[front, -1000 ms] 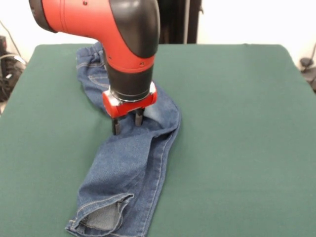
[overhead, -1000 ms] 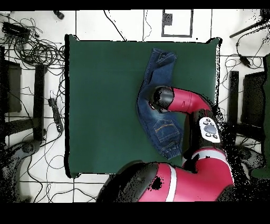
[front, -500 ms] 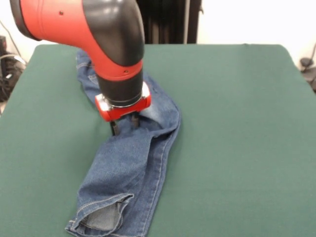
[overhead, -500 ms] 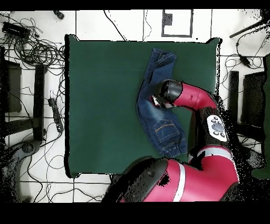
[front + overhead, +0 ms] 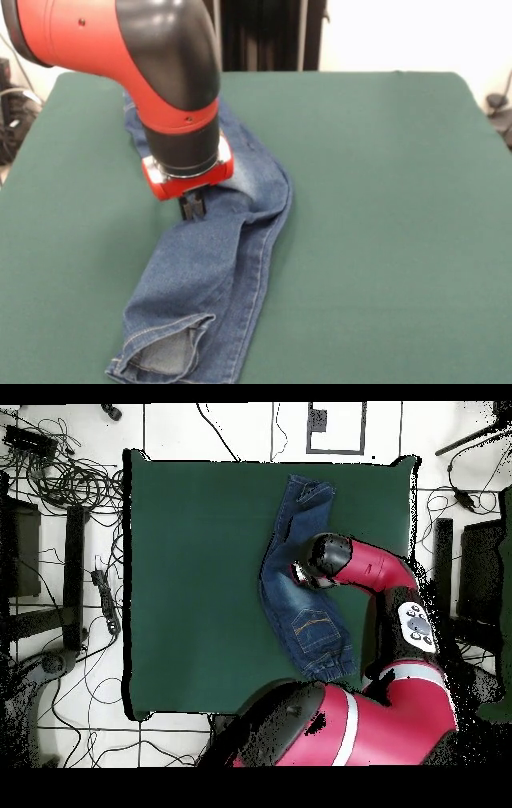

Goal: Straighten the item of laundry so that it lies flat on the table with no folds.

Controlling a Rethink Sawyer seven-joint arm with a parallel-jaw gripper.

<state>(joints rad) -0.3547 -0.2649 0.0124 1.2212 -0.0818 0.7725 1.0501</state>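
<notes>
Front view shows the jeans (image 5: 210,268) lying folded lengthwise on the green table (image 5: 384,224), one leg stacked over the other, so that a single long strip runs from the waistband near the far-left corner down to the hemmed cuffs at the near edge. The gripper (image 5: 192,206) is down at the left edge of that strip, about at the seat, its dark fingers drawn close together right at the denim. That placement makes sense: the free edge of the upper layer lies here, and this is where the layer would be lifted and drawn sideways to open the fold. The fingers look pinched on the cloth edge, though the bulky wrist hides the contact, so I cannot tell whether they truly have it. In the overhead view, the jeans (image 5: 300,584) bend gently in the middle, with the arm (image 5: 370,574) reaching across from the side.
</notes>
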